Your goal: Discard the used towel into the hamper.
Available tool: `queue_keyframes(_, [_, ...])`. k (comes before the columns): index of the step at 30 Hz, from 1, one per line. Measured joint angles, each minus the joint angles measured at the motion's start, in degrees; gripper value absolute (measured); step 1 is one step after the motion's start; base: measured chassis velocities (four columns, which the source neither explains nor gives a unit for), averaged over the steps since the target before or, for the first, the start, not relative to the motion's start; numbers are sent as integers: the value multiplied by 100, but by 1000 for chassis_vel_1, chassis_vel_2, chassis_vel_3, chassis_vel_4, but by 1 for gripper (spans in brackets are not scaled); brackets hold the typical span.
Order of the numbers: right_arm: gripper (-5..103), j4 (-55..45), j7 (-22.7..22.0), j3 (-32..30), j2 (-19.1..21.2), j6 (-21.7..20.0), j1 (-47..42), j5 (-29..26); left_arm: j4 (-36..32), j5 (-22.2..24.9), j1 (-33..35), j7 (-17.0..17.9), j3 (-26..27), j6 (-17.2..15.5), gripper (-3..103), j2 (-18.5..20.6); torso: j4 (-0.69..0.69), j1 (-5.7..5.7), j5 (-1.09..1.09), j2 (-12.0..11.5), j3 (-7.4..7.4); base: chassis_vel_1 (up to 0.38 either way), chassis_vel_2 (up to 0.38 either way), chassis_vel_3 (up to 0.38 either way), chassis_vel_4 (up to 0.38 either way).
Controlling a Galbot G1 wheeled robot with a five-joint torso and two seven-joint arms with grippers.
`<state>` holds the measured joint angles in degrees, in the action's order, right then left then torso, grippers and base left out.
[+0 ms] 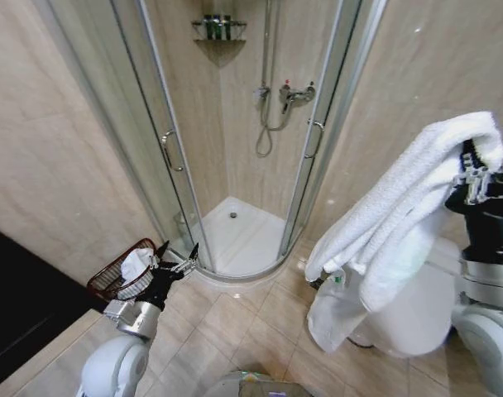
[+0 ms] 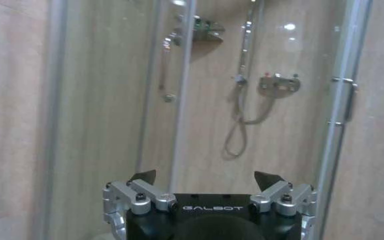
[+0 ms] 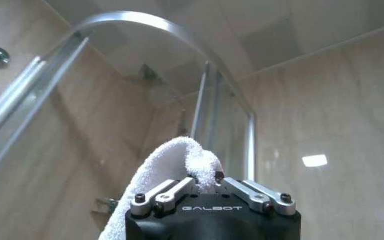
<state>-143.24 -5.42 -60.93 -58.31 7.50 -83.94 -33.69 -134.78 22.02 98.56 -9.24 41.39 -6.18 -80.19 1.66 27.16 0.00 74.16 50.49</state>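
Observation:
My right gripper (image 1: 476,172) is raised high at the right and shut on the white towel (image 1: 400,215), which drapes down and to the left in long folds. In the right wrist view the towel (image 3: 172,160) bulges up between the shut fingers of that gripper (image 3: 205,181). The hamper (image 1: 111,279), a dark reddish-brown wire basket, stands on the floor at the lower left against the wall, with something white (image 1: 136,266) lying in it. My left gripper (image 1: 179,253) hovers just right of the hamper's rim, open and holding nothing. The left wrist view shows this gripper (image 2: 205,177) facing the shower door.
A curved glass shower enclosure (image 1: 235,165) with a white tray (image 1: 243,236) lies straight ahead, its door handles (image 1: 170,150) facing me. A white rounded fixture (image 1: 417,314) sits on the floor below the towel. A dark surface (image 1: 20,306) fills the lower left. Tiled floor (image 1: 235,331) lies between.

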Motion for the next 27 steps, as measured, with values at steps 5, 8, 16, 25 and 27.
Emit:
queue_keyframes(5, [3, 0, -6, -27, 14, 0, 0, -23, 0, 0, 0, 0, 0, 0, 99, 0, 0, -2, 1, -6, -3, 104, 111, 101, 104])
queue_keyframes(8, [3, 0, -8, -32, 15, 0, -2, -26, 0, 0, 0, 0, 0, 0, 99, 0, -2, -3, 1, -8, -4, 117, 103, 97, 84])
queue_keyframes(16, [3, 0, -9, -43, 28, -4, -6, -32, 0, 0, 0, 0, 0, 0, 99, 0, -1, -7, 0, -16, -9, 115, 127, 127, 137])
queue_keyframes(25, [3, 0, -9, -33, 55, -13, 8, -33, 0, 0, 0, 0, 0, 0, 99, 0, 0, -9, -2, -20, -12, 128, 137, 117, 127])
queue_keyframes(27, [3, 0, -9, -29, 58, -15, 12, -37, 0, 0, 1, 0, 0, 0, 99, 0, -1, -10, 1, -21, -12, 123, 141, 105, 124])
